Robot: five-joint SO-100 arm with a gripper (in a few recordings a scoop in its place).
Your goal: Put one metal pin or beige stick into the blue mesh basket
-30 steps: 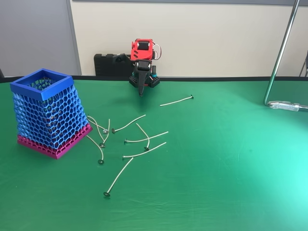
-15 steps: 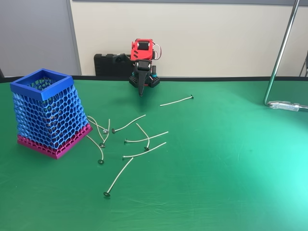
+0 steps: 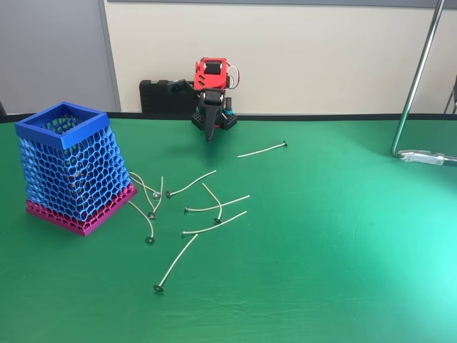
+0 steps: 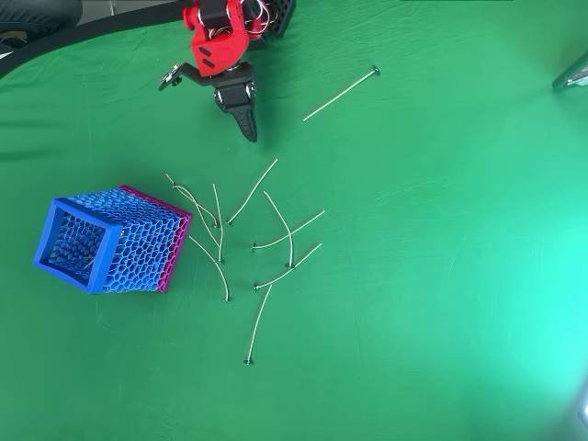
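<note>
Your red-and-black two-finger gripper [image 4: 247, 133] sits at top centre of the overhead view, dark tapered fingers pressed together, holding nothing. The thin pale beige wire-like sticks [image 4: 276, 243] (slightly bent, small flat heads) lie scattered mid-frame on the smooth green table [image 4: 441, 276]; one stick [image 3: 262, 150] lies apart, upper right. The tall blue honeycomb-mesh basket [image 3: 68, 166], solid square rim, magenta base, stands left.
</note>
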